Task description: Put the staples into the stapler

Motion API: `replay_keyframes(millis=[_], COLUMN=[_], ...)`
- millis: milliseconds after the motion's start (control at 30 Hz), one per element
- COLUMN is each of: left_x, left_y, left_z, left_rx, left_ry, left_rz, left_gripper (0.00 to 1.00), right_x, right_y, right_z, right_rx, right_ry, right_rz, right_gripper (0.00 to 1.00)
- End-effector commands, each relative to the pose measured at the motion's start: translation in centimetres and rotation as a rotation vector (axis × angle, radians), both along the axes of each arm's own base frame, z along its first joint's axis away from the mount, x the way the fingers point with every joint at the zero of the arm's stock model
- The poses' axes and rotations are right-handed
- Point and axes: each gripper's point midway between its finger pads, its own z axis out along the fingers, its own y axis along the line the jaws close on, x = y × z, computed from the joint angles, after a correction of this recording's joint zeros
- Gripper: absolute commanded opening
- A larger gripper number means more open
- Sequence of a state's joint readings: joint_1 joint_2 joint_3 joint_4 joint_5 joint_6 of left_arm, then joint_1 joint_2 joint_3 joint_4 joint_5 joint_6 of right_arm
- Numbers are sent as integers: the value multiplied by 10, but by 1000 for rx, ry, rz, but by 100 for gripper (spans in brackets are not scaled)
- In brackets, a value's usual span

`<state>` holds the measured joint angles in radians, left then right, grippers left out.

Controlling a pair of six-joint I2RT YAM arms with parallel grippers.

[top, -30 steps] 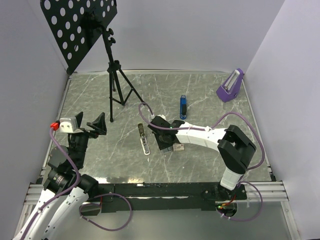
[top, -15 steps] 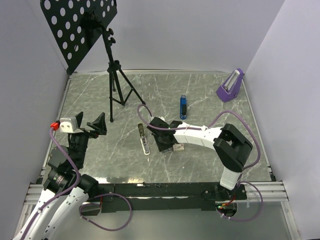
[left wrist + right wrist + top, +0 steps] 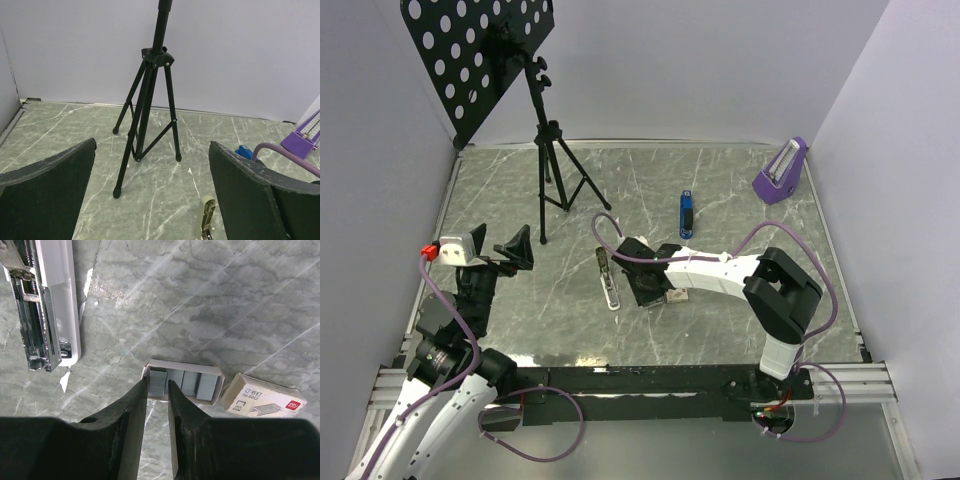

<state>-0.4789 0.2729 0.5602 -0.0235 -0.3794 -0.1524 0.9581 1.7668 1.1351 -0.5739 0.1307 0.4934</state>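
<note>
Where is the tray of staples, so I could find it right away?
Look at the grey marble table, just right of the open white stapler. In front of the right gripper lies a little open tray filled with grey staple strips; the box beside it is closed, with red print.

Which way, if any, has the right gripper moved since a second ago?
Yes: the right gripper has shifted slightly left, closer to the stapler.

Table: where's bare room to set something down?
Free: between tripod and blue stick; between blue stick and metronome; the strip between stapler and near edge. Crowded: stapler, staple tray, box and right end effector huddle mid-table.
</note>
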Motion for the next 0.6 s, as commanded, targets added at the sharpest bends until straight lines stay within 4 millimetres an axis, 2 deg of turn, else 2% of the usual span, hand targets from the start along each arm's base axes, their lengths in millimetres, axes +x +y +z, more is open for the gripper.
replay_keyframes(millis=[0, 567], left_x=[-3, -3], left_y=[0, 0], left_z=[14, 14], left_rx=[-26, -27], left_ry=[-37, -37], left_rz=[-7, -10], left_gripper=[99, 99], right_x=[3, 5], right_y=[7, -3], right_z=[5, -4], right_rx=[-12, -102], right_ry=[-18, -41], right_rz=[-2, -13], right_gripper=[31, 31])
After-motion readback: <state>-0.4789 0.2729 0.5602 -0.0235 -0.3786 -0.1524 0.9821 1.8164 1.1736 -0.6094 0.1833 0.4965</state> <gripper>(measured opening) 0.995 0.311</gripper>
